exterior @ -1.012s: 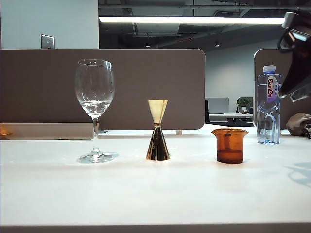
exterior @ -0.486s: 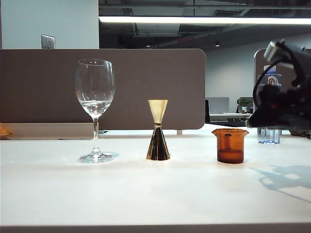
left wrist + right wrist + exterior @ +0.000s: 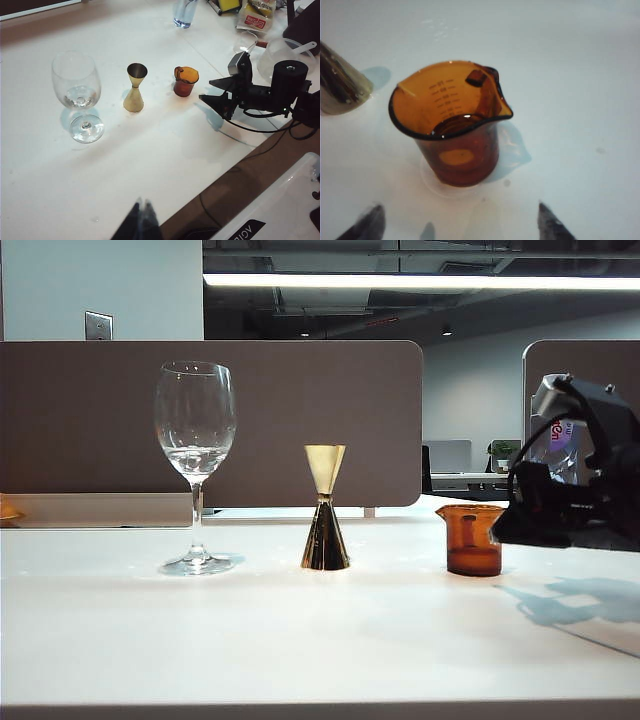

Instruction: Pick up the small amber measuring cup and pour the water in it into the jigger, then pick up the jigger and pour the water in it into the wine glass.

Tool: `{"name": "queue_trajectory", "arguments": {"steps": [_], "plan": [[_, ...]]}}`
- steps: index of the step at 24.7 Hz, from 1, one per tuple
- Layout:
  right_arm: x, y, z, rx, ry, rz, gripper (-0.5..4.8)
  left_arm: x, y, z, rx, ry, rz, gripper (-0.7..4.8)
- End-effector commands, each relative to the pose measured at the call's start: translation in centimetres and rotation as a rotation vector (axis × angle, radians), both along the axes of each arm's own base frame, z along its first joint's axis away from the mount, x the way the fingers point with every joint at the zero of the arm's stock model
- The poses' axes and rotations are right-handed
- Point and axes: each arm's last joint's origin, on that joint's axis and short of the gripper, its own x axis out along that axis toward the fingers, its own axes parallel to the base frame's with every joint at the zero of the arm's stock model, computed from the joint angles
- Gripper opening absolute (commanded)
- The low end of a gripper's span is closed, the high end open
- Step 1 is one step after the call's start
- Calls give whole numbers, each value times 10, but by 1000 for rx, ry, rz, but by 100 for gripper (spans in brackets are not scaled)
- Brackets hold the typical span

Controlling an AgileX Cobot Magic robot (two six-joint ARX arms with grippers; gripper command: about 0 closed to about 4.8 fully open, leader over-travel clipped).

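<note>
I am at the first step: getting hold of the cup (image 3: 473,539). It stands on the white bench (image 3: 300,640), to the right of the jigger (image 3: 325,507), and the glass (image 3: 195,465) stands further left, all three in a row and apart from each other. My right gripper (image 3: 460,220) is low and just beside the cup, on its right in the outside view, not touching it. Its fingers (image 3: 367,222) are spread wide, with the cup straight ahead between them. To do this well, I should slide in slowly and level, so one finger goes on each side of the cup's wall, then squeeze gently at the middle and lift straight up. I think a bump could tip it, because there is a little water (image 3: 457,122) at the bottom. My left gripper (image 3: 141,220) waits high and back over the near edge of the bench; its fingers look pressed together and hold nothing. I count one cup, one jigger, one glass and two grippers. The glass has a bit of water in its bowl too.
</note>
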Motion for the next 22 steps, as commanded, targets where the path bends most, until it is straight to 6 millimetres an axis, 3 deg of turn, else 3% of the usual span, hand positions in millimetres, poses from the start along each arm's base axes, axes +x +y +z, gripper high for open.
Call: {"name": "queue_trajectory", "arguments": {"steps": [1, 8, 15, 22], "plan": [[10, 3, -1, 11, -31, 5, 405, 1, 0, 2, -5, -18, -3, -2], [37, 15, -5, 23, -21, 41, 406, 1, 0, 2, -6, -19, -3, -2], [52, 34, -6, 26, -27, 88, 406, 1, 0, 2, -5, -18, -3, -2], [60, 39, -14, 23, -7, 83, 404, 1, 0, 2, -6, -19, -3, -2]]}}
